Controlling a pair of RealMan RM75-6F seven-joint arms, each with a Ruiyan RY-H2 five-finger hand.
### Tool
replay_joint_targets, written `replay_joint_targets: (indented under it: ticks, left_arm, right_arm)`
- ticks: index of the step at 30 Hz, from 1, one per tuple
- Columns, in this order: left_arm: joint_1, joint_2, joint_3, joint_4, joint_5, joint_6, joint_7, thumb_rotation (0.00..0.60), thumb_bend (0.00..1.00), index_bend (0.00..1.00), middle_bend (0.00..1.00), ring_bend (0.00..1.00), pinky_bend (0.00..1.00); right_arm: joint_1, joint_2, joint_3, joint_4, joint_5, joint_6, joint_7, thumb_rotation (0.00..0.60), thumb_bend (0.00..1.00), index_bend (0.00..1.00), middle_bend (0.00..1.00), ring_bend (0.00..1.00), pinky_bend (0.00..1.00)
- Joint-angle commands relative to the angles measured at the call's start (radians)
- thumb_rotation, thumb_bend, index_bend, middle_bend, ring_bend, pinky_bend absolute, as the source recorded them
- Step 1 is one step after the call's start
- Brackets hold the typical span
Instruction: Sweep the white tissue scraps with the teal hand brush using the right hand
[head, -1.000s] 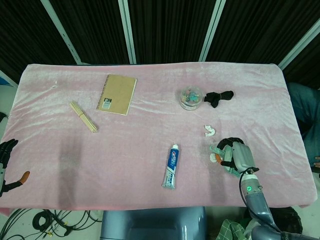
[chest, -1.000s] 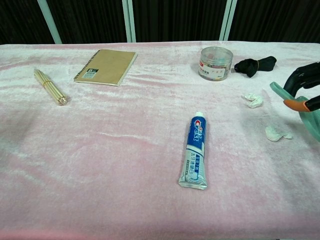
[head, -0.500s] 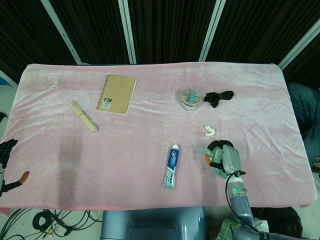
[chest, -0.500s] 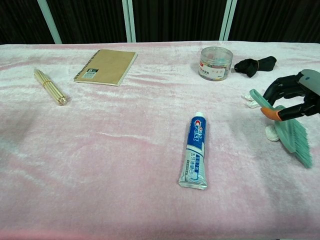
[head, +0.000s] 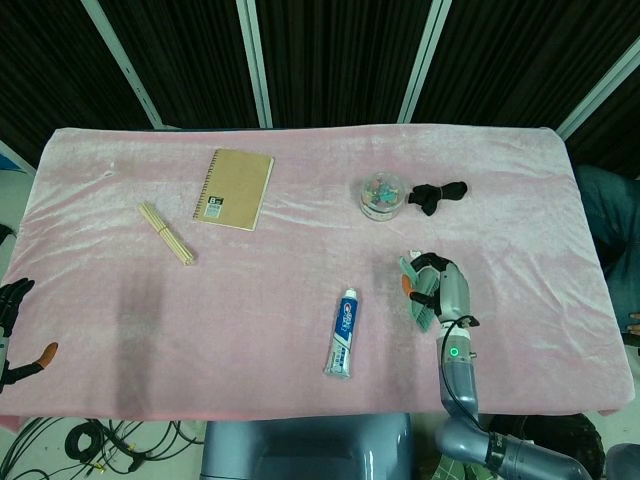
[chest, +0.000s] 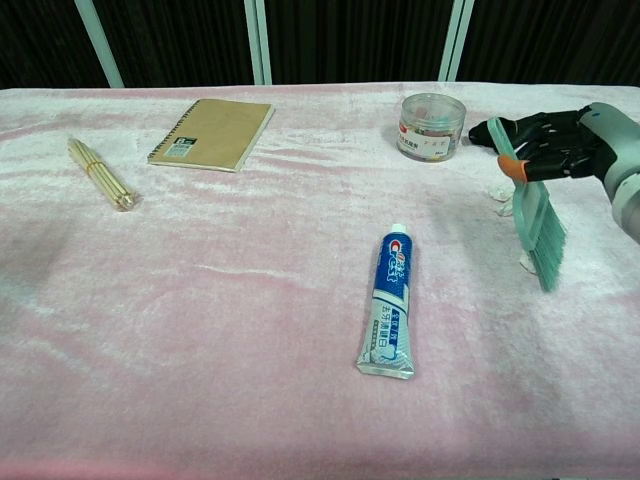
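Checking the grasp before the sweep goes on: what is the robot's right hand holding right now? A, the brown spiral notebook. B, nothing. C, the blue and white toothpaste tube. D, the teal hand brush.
D: the right hand grips the teal hand brush, bristles angled down beside the white tissue scraps.

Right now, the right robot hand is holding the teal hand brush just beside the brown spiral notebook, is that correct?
Not quite: the right robot hand does hold the teal hand brush, but beside the white tissue scraps, as the chest view shows. The brown spiral notebook lies far across the table.
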Motion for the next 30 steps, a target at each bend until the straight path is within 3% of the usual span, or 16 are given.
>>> replay_joint_targets:
  ticks: [1, 9, 16, 20, 30]
  left_arm:
    - [0.000, 0.000, 0.000, 0.000, -0.001, -0.001, -0.002, 0.600, 0.28, 0.07, 0.04, 0.00, 0.10]
    - [-0.003, 0.000, -0.001, 0.000, -0.005, -0.007, 0.002, 0.600, 0.28, 0.07, 0.04, 0.00, 0.12]
    - [-0.001, 0.000, -0.001, 0.000, -0.004, -0.004, 0.003, 0.600, 0.28, 0.07, 0.04, 0.00, 0.12]
    - [0.001, 0.001, -0.001, 0.001, -0.003, -0.001, -0.002, 0.600, 0.28, 0.07, 0.04, 0.00, 0.12]
    - [0.000, 0.000, -0.001, -0.004, -0.005, -0.003, 0.009, 0.600, 0.28, 0.07, 0.04, 0.00, 0.12]
  right_arm:
    - [0.042, -0.035, 0.081, 0.061, 0.038, -0.032, 0.057, 0.600, 0.36, 0.73, 0.58, 0.28, 0.15]
    - [0.090, -0.028, 0.186, 0.040, 0.000, -0.010, 0.113, 0.600, 0.36, 0.73, 0.58, 0.28, 0.15]
    - [0.094, 0.014, 0.201, -0.020, -0.013, -0.011, 0.104, 0.600, 0.36, 0.73, 0.59, 0.28, 0.15]
    - [0.091, 0.056, 0.167, 0.006, -0.021, -0.049, 0.070, 0.600, 0.36, 0.73, 0.59, 0.28, 0.15]
    - [0.080, 0.182, -0.013, 0.143, -0.164, -0.294, 0.113, 0.600, 0.38, 0.75, 0.60, 0.28, 0.15]
